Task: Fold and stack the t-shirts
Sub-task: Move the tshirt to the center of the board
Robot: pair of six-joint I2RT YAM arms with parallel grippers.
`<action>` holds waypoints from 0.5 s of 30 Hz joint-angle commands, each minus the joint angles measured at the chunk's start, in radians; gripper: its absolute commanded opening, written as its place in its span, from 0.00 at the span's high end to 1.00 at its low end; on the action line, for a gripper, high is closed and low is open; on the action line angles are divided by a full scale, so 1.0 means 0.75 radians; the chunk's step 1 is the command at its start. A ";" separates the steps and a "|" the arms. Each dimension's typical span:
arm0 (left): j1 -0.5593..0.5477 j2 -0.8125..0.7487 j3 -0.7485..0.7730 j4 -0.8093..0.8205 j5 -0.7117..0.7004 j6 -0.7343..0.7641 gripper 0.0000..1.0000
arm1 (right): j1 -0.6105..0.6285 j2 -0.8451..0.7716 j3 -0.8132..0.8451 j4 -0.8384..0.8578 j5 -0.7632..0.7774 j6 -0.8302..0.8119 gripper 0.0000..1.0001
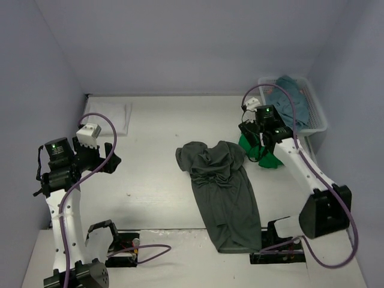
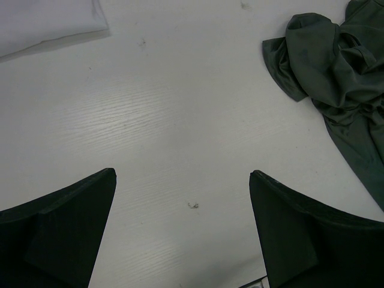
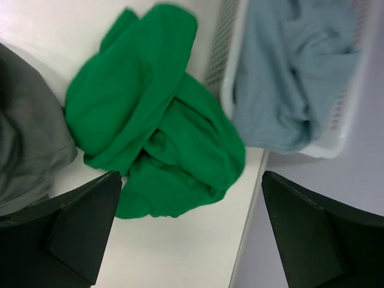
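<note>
Right gripper (image 3: 189, 180) hangs with its jaws spread wide and nothing between them, directly over the bright green t-shirt (image 3: 156, 120). That shirt sits in a crumpled heap at centre right of the overhead view, just beside the white mesh basket (image 1: 316, 114). Left gripper (image 2: 181, 174) is wide open and empty too, poised above bare table (image 1: 150, 180) at the left.

Now the tally. The white t-shirt (image 1: 111, 117) lies in the upper left as a neat flat rectangle, and it looks like the one finished fold and the likely base of the stack. The dark grey-green t-shirt (image 1: 222, 192) is stretched lengthwise in the middle of the frame, its lower half fairly smooth but its top bunched and wrinkled. It is laid out, not folded. The teal-blue t-shirt (image 1: 291, 99) is piled in the basket in the upper right corner, untouched by either arm.

So, by the look of it, one shirt of four is done. Three folds and all the stacking remain.
</note>
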 commanded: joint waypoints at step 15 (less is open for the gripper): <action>0.013 -0.028 0.010 0.072 0.040 -0.004 0.13 | -0.319 0.646 0.105 0.163 -0.327 -0.004 0.41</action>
